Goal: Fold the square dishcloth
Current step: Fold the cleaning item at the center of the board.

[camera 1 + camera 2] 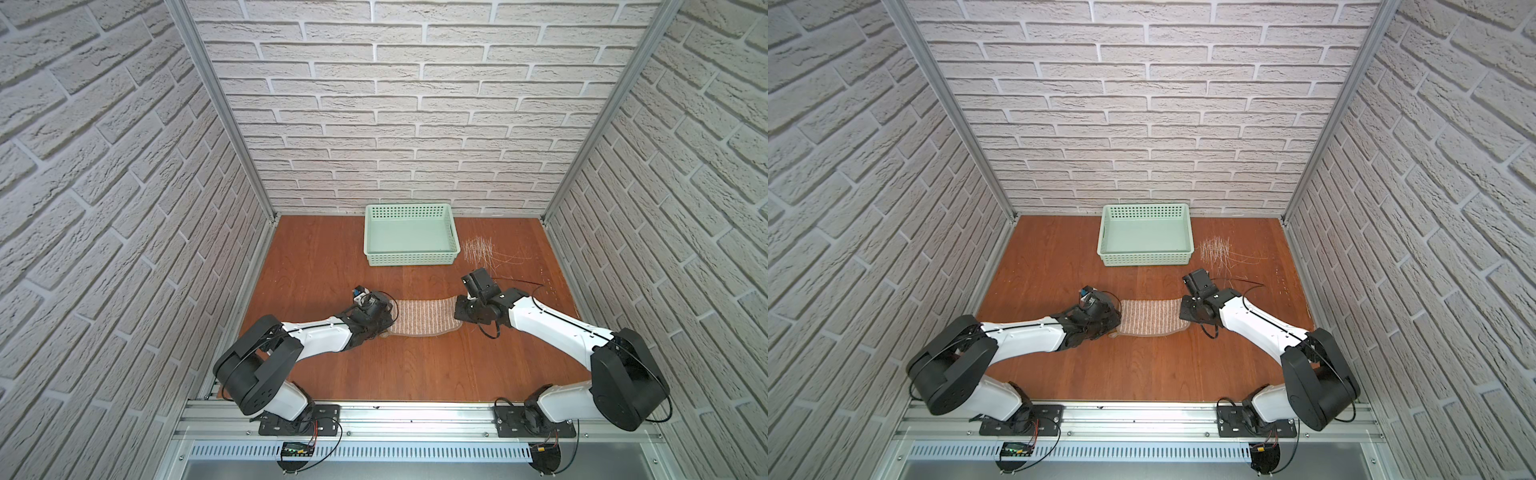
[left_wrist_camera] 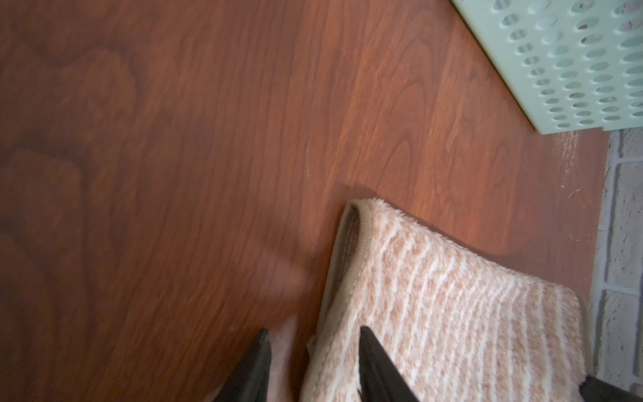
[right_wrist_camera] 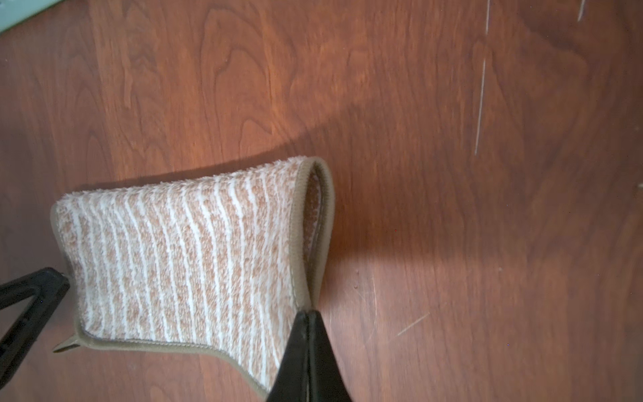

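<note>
A: Starting big: seeing a wooden table [image 1: 415,365], with a mint-green basket [image 1: 411,258] at the far side, empty and well apart from the work. Any sign of the square dishcloth [image 1: 424,318]?

B: Found near the table's middle in both top views, stretched as a narrow strip between the two arms. Looks doubled over already. Showing two hemmed layers at each end in the wrist views, one above the other, with the fluffy fold along the far side, toward the basket.

A: So counting one fold as done?

B: Judging so, yes. Probably leaves a second fold, with one short end carried over onto the other, then letting go and flattening.

A: And the right gripper [image 3: 308,315]?

B: Clenched tight on the doubled hem at the strip's near right corner. Seems to lift that corner slightly, going by the shadow beneath.

A: Left gripper [image 2: 313,330]?

B: Jaws apart, straddling the hem at the opposite end, one finger over the pile and the other outside the hem above bare wood. Not clamped on anything visible.

A: Smallest thing?

B: Small loop [image 3: 64,344], poking out from the near left corner, close to the left arm's finger without clearly touching.
</note>
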